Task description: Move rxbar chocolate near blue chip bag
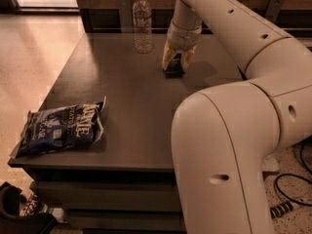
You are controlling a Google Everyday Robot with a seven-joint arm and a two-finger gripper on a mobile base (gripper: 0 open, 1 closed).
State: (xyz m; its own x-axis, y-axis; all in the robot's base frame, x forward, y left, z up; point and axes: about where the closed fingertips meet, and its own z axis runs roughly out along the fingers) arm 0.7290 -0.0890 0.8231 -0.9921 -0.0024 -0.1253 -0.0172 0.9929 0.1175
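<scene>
**Pincer closed on the bar at the far side of the table**

My pincer (175, 63) points down at the far part of the table (131, 96). Its two yellowish fingers (167, 57) stand narrowly apart with the rxbar chocolate (174, 69) between them. They close on it from either side, so I have hold of the bar. It shows only as a small dark block between my fingers, reaching just below the tips. The upper part is covered by the fingers and I cannot read the lettering. I cannot tell whether its lower edge rests on the tabletop or hangs just above it.

The water bottle (142, 22) stands upright near my pincer, to its left in the view and a little farther back, not touching it. The blue chip bag (61, 129) lies flat well apart from my pincer, far to the left and much nearer the camera. It sits at the table's corner, with one end reaching the edge.

My own arm (229, 145) fills the right side of the view and hides the table's near right part. It is cut off at the bottom. On the floor right of the arm a cable (292, 189) shows partly. Low on the left, under the bag's corner, is a dark shape I cannot make out.
</scene>
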